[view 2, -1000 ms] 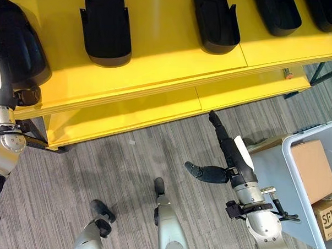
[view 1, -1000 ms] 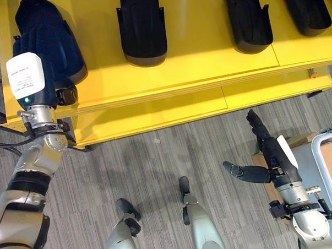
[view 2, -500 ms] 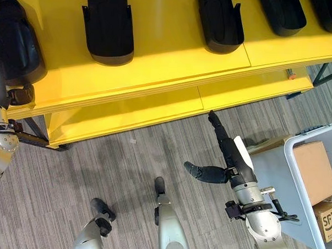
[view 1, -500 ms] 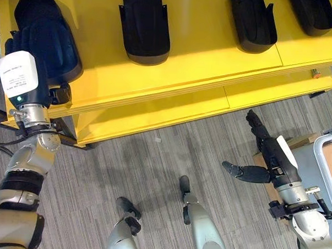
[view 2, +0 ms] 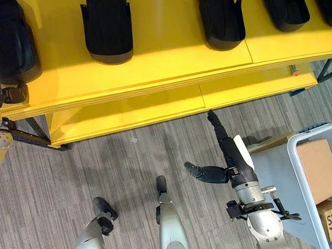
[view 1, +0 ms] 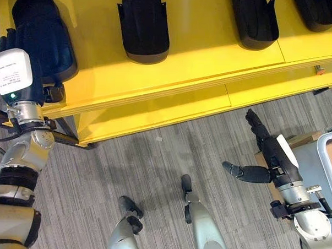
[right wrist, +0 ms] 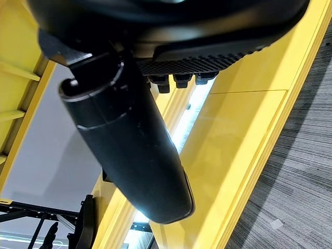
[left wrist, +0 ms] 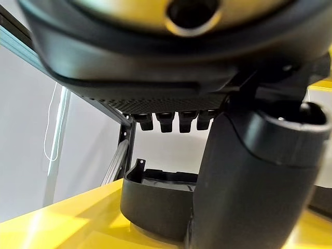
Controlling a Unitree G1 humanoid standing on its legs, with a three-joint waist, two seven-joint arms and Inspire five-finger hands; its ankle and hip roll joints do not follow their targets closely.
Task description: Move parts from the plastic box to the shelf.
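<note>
Left eye view: a yellow shelf (view 1: 185, 64) spans the top of the scene, with a lower yellow tier (view 1: 155, 110) beneath its front edge, over grey striped carpet (view 1: 153, 162). Black moulded parts lie in a row on the shelf's top surface, closed ends toward the robot: one at the far left (view 1: 40, 33), a second beside it (view 1: 143, 24), a third further right (view 1: 256, 21), and a fourth (view 1: 320, 10) cut off by the frame. The grey plastic box (view 2: 312, 180) stands on the floor at the right, holding cardboard cartons (view 2: 318, 170). The left hand (view 1: 52, 89) sits at the near end of the leftmost part, apparently touching it; whether its fingers grip cannot be told. The right hand (view 2: 225, 154) hangs over the carpet with fingers straight, thumb spread sideways, holding nothing.
</note>
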